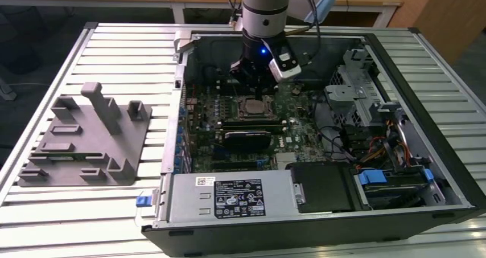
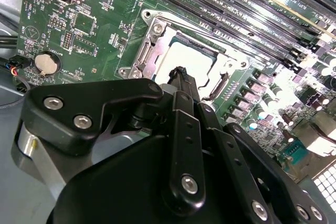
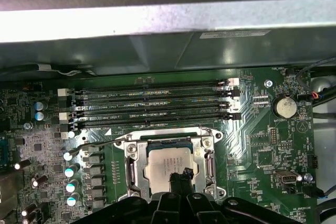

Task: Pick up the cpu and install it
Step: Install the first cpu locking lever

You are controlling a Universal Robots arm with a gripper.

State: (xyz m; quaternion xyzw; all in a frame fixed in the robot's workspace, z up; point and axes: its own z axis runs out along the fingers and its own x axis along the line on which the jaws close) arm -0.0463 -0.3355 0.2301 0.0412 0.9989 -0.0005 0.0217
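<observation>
The cpu, a small square chip with a shiny silver top, lies flat inside the metal socket frame on the green motherboard. In the second wrist view the cpu shows pale, just beyond the black fingers. My gripper hangs directly over the chip's near edge, with its two narrow fingertips drawn together and nothing between them. From the exterior view, the gripper reaches down into the open computer case just above the cpu.
Several long memory slots run beside the socket. A coin battery sits on the board. The case wall, drive cage and power supply surround the board. A grey fixture stands on the slatted table at the exterior view's left.
</observation>
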